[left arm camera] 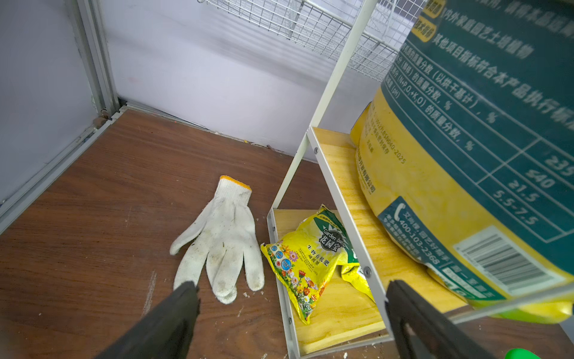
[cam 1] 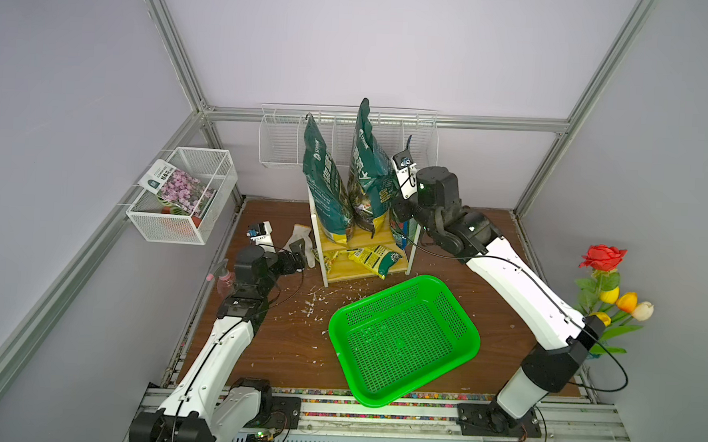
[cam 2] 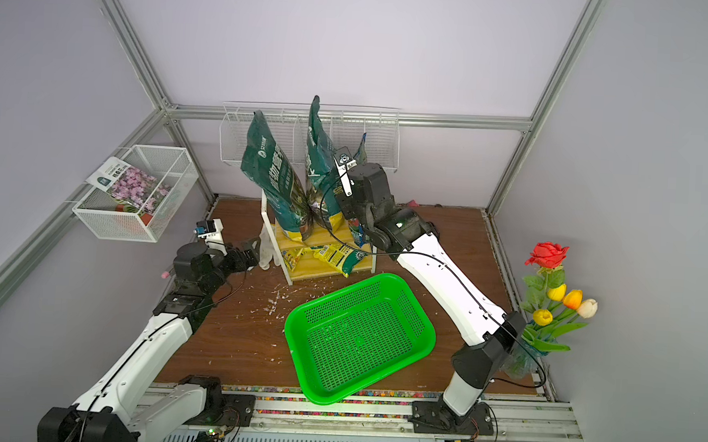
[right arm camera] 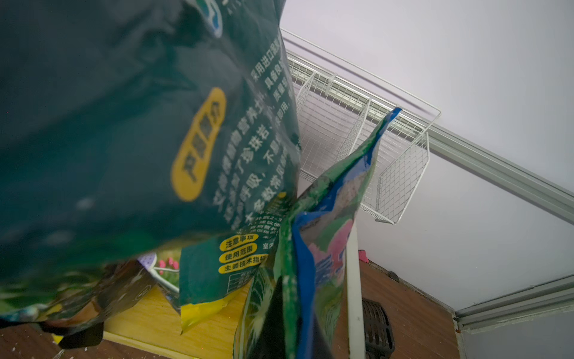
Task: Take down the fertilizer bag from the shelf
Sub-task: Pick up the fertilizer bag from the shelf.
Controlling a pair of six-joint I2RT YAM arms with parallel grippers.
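The shelf (cam 1: 353, 277) (cam 2: 312, 273) stands at the back of the table with two tall dark green bags (cam 1: 325, 179) (cam 1: 367, 164) on its top board (left arm camera: 341, 174). At the top tier's right end stands the fertilizer bag (right arm camera: 329, 199) (cam 1: 399, 232), a thin blue and green pouch. My right gripper (right arm camera: 298, 326) (cam 1: 398, 210) (cam 2: 347, 207) is shut on its near edge. Small yellow bags (left arm camera: 307, 258) (cam 1: 373, 258) lie on the lower board. My left gripper (left arm camera: 292, 295) (cam 1: 298, 254) hangs open, low at the shelf's left side, holding nothing.
A green basket (cam 1: 404, 337) sits in front of the shelf. A white glove (left arm camera: 223, 236) lies left of it. A wire wall rack (cam 1: 281, 139) hangs behind, a wire mesh box (cam 1: 187, 196) at the left wall, flowers (cam 1: 606, 293) at the right. White crumbs (cam 1: 310, 307) litter the table.
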